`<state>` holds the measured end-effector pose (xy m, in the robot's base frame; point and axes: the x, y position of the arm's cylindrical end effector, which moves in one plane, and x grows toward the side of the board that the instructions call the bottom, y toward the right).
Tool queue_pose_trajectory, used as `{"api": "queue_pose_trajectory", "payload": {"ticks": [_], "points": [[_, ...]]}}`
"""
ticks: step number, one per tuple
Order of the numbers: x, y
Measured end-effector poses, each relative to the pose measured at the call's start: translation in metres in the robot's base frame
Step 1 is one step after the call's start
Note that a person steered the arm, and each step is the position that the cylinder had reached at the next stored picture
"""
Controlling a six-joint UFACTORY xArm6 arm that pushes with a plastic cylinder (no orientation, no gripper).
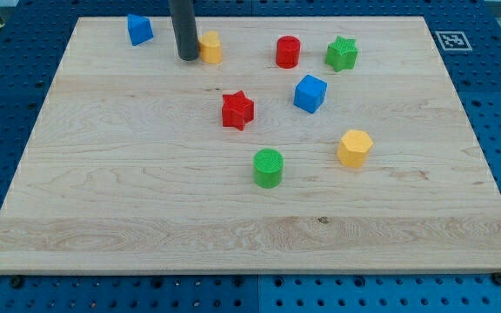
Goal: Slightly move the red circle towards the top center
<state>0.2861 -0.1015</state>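
The red circle (pixel 288 51), a short red cylinder, stands near the view's top, right of centre, on the wooden board (pixel 146 191). My tip (pixel 187 57) is the lower end of the dark rod, at the view's top, left of centre. It touches or nearly touches the left side of a yellow block (pixel 210 47). The tip is well to the left of the red circle, with the yellow block between them.
A green star (pixel 342 54) sits just right of the red circle. A blue cube (pixel 310 93) lies below it. A red star (pixel 237 110), a green cylinder (pixel 268 167), a yellow hexagon (pixel 354 148) and a blue block (pixel 139 29) are also on the board.
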Motion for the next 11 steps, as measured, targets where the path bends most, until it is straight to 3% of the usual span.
{"api": "queue_pose_trajectory", "payload": {"ticks": [1,2,3,5,8,10,11], "points": [[-0.001,0.015],[0.033,0.07],[0.041,0.079],[0.043,0.192],[0.03,0.14],[0.025,0.188],[0.025,0.185]]}}
